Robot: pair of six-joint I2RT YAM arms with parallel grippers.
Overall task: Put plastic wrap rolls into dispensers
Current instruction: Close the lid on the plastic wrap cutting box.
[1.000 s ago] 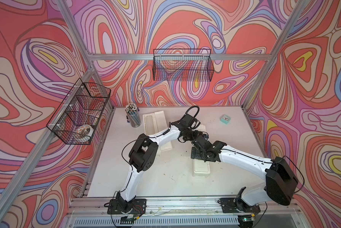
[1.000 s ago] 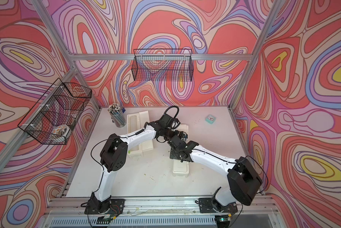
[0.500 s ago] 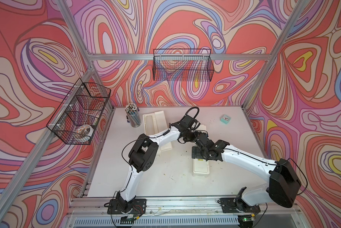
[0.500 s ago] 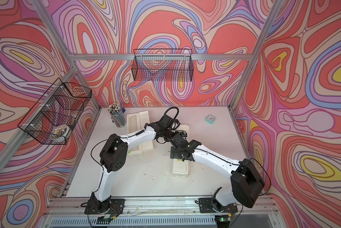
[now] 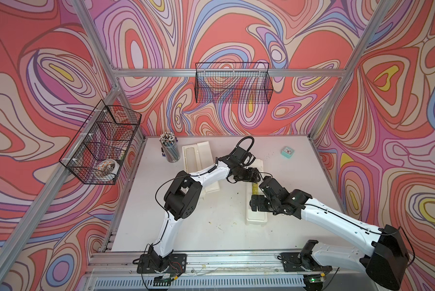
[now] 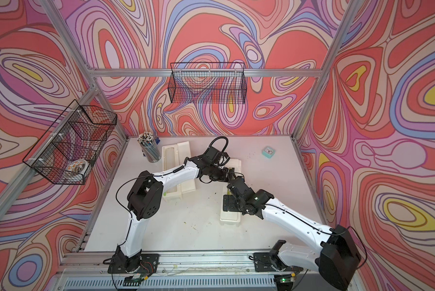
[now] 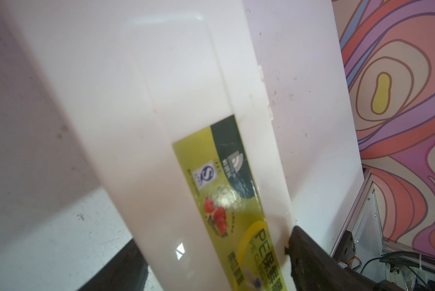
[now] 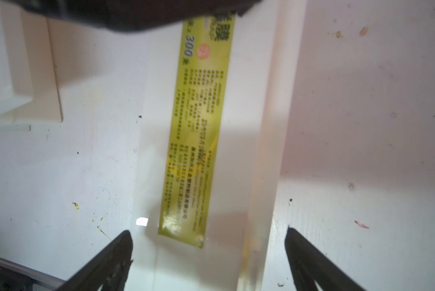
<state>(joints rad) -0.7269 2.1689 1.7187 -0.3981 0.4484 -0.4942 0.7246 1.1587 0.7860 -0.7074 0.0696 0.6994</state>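
Observation:
Two cream-white dispensers lie on the table. One dispenser [image 5: 256, 219] [image 6: 230, 218] lies lengthwise right of centre, lid down, its yellow label [image 8: 198, 131] [image 7: 226, 191] facing up. My left gripper [image 5: 254, 176] [image 7: 212, 236] straddles its far part, closed on the box, a finger against each side. My right gripper [image 5: 258, 204] [image 8: 209, 234] straddles it nearer the front, open, with a gap on each side. The other dispenser [image 5: 198, 158] [image 6: 176, 161] lies open at the back left, partly under my left arm. I cannot make out any plastic wrap rolls.
A cup of pencils [image 5: 170, 151] stands at the back left beside the open dispenser. A small teal clock [image 5: 287, 152] sits at the back right. Black wire baskets hang on the left wall [image 5: 100, 143] and the back wall [image 5: 232, 83]. Small crumbs dot the table.
The right arm's elbow has swung out toward the front right while its gripper stays over the labelled dispenser. The left gripper has hardly moved.

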